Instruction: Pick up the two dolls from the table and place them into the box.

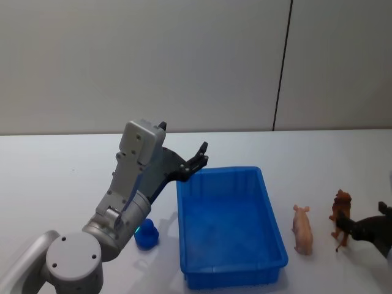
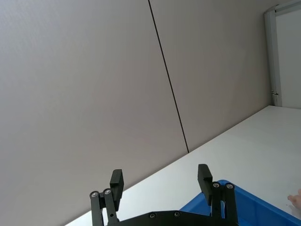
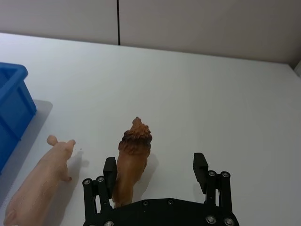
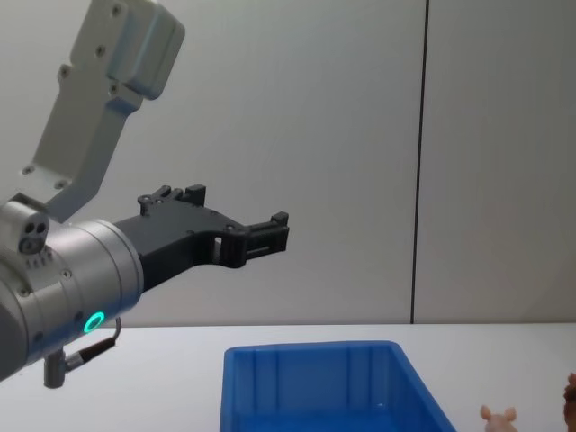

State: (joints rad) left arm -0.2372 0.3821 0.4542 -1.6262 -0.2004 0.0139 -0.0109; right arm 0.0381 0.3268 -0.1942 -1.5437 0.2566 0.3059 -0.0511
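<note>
Head view: left claw point(image 1: 197, 160) hangs in the air, centre-left of frame, over the top-left corner of the box point(image 1: 229, 233). The box sits lower centre on the white surface point(image 1: 61, 165), and I see nothing in it. The pig point(image 1: 302, 229) lies just right of the box, and the brown lion point(image 1: 341, 211) stands further right. The right claw point(image 1: 367, 228) is at the right edge, right at the lion. A small blue toy point(image 1: 147, 234) sits lower left, just beside the box, half behind the left arm.

Left wrist: left claw point(image 2: 160, 176) is spread wide, empty, aimed at the wall point(image 2: 94, 94).

Right wrist: right claw point(image 3: 155, 165) is spread, gripping nothing. The lion point(image 3: 134, 157) sits between the fingers but close up to one of them, off-centre. The pig point(image 3: 40, 188) is close beside it.

Risk: closing from here probably shoves or tips the lion, away from the pig. A lopsided grip could slip on the way to the box.

Chest view: left claw point(image 4: 270, 232) is mid-frame, high above the box rim point(image 4: 306, 346). The pig's ears point(image 4: 497, 416) show lower right.

The surface is plain, smooth and white. The wall behind is grey panels with a dark vertical seam.
</note>
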